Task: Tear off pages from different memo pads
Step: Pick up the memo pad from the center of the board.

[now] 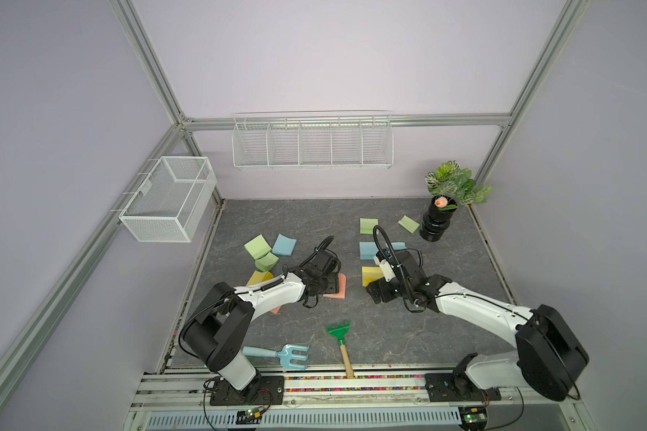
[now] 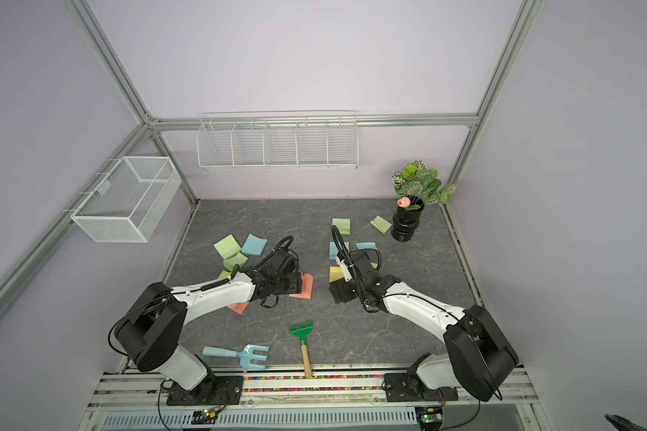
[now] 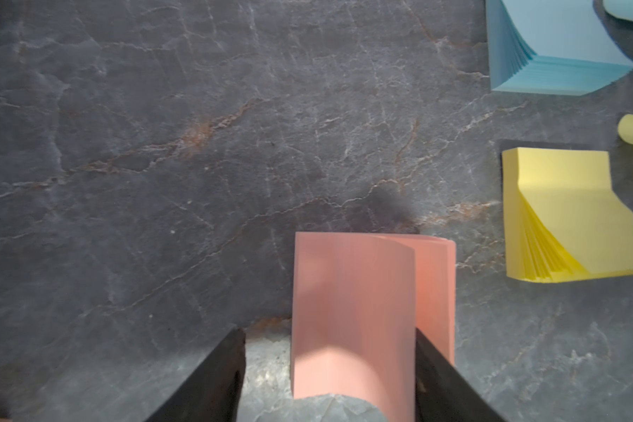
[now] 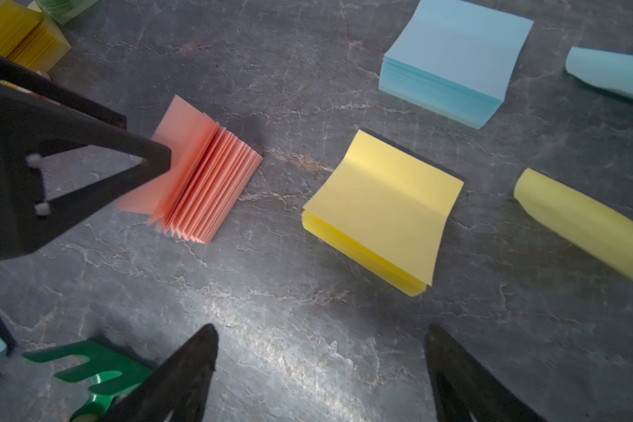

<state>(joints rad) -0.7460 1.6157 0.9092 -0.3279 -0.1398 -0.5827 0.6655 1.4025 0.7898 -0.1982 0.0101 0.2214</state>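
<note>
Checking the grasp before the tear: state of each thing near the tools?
salmon pad: fanned open on the table
left tool: open, jaws either side of the pad's lifted leaves
right tool: open, holding nothing
yellow pad: top sheets bowed up
blue pad: closed
yellow page: loose, curled
blue page: loose, curled

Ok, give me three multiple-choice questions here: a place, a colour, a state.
1. Where on the dark stone-look table stands the black ribbed vase with the leafy plant? A near left corner; B far right corner; C centre.
2. What colour is the fanned paper memo pad between the left gripper's fingers? A blue; B green; C salmon-orange.
3. The right gripper is: A open, empty; B shut on paper; C unseen.
B, a top view shows it there; C, seen in the left wrist view; A, its fingers stand apart, nothing between.
</note>
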